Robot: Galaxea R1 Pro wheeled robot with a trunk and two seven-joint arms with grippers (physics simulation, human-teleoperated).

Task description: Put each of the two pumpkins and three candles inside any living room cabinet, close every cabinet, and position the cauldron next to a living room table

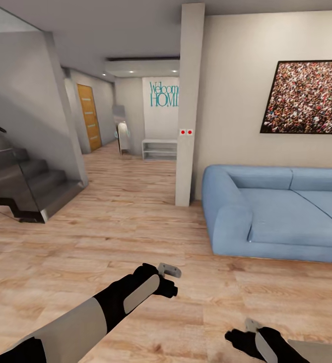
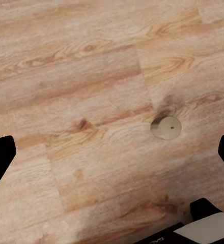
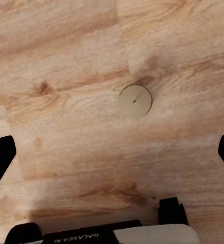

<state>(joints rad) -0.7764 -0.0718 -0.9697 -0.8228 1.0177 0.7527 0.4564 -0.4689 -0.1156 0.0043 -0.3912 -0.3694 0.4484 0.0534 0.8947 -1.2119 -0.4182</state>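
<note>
Candle [image 3: 135,100]: stubby beige cylinder, upright on floor [image 3: 66,61]

In the head view, the blue fabric corner sofa [image 1: 281,212] is running off the right edge, the speckled dark-framed wall picture [image 1: 307,98] is being cropped there too, and the grey pillar [image 1: 188,106] is covering the end of the teal wall lettering [image 1: 164,94]. The dark grey staircase [image 1: 24,184] is being cut by the left edge, and both black robot arms are leaving the frame at the bottom. In both wrist views the black fingertips [image 2: 1,157] [image 3: 0,157] are only partly showing at the side edges, and the short beige-grey candle [image 2: 165,127] [image 3: 135,99] is being seen end-on, its sides hidden.
</note>
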